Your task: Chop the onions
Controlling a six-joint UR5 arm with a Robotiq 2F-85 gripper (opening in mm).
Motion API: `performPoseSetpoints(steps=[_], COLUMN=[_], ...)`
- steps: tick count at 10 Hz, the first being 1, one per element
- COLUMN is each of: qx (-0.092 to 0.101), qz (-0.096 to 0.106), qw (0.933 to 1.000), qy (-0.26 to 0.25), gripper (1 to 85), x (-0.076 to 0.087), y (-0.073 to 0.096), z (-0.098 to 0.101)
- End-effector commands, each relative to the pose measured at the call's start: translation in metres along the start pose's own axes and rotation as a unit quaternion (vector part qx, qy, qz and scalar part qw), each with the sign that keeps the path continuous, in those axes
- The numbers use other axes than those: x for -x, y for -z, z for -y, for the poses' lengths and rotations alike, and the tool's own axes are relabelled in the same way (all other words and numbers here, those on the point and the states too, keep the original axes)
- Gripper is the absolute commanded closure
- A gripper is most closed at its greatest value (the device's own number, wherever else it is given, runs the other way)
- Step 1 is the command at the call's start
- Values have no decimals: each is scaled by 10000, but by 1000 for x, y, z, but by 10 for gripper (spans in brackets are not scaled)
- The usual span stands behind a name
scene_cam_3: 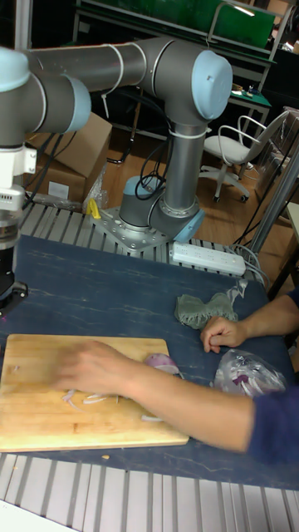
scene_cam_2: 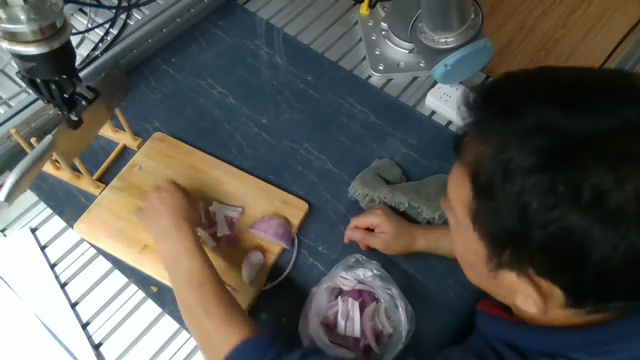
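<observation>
While a person's hand reaches across the board in the lower left of the frame, the gripper hangs at the upper left, above the board's far corner and apart from the food. Its fingers are closed on a knife; a blurred pale shape slants down from it toward the left edge, the knife's blade. The onions lie at the right end of the board: one purple wedge near the edge, a smaller piece below it, and pale slivers partly covered by the hand. A bag holding more cut onion sits lower centre on the blue mat, with a cloth above it and the person's other hand resting between them. In the tall view the hand covers the middle of the board and the wedge shows just past the wrist. The step in hand appears to be a pause while the pieces are rearranged. To do it well, the arm should keep high until the hand is wholly off the board, then come down squarely over the wedge, cutting across its layers and well inside the board's edge so nothing rolls off.
</observation>
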State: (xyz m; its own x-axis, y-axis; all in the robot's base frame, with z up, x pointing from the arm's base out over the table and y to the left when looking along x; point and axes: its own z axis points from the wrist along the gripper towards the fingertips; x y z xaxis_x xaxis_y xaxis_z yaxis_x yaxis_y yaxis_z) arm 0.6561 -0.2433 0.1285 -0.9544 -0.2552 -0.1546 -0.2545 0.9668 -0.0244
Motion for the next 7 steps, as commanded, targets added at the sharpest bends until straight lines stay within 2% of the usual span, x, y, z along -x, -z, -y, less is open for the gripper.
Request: performPoseSetpoints(steps=[1,4,7], qx=[161,266,259], qz=[150,221,112], qw=[9997,9993,9996], qy=[94,119,-10], gripper=[847,847,847], x=[1,1,-14], y=[-17,-32,-40], z=[-1,-2,3])
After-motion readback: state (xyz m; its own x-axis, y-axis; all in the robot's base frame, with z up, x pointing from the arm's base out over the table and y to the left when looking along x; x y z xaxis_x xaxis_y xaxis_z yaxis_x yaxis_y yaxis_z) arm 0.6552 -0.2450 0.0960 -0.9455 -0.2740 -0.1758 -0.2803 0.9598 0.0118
